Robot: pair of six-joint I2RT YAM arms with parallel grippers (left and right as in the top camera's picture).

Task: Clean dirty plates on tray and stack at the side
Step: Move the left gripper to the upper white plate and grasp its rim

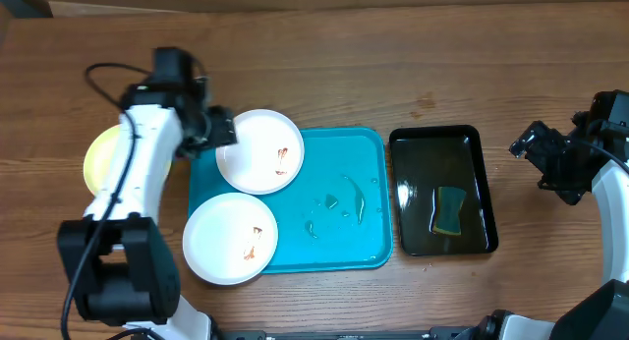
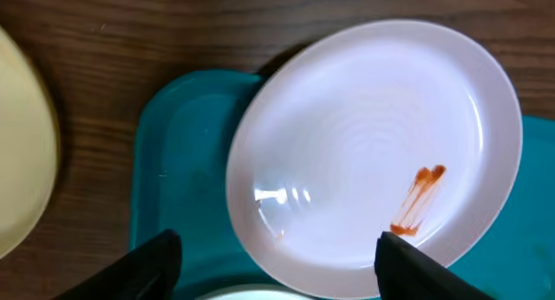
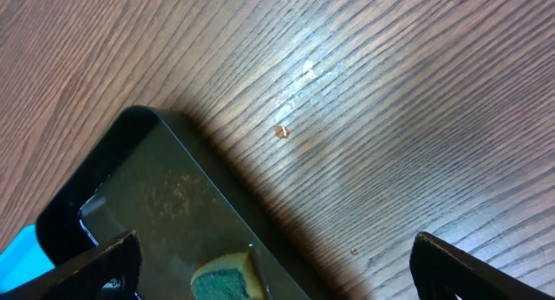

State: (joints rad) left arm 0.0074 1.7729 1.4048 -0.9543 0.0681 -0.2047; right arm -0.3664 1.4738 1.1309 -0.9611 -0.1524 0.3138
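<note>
two smeared plates (image 1: 259, 150) (image 1: 230, 238) on the tray (image 1: 334, 252), the far one overhanging its far-left corner, the near one its near edge; yellow plate (image 1: 98, 161) off at left; left gripper (image 2: 277, 248) spread at the far one's rim; right gripper (image 3: 276, 244) spread, empty; wiping not begun; likely next: fetch the sponge (image 1: 450, 210)

The turquoise tray (image 1: 344, 232) lay mid-bench; a smeared white plate (image 1: 259, 150) overhung its rear-left corner, a second smeared plate (image 1: 230, 238) its front-left; a pale yellow plate (image 1: 98, 158) lay near the bench's left edge

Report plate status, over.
Left end effector open at smeared upper plate. Right end effector open, by black tray. Lower plate smeared too; both on blue tray.
</note>
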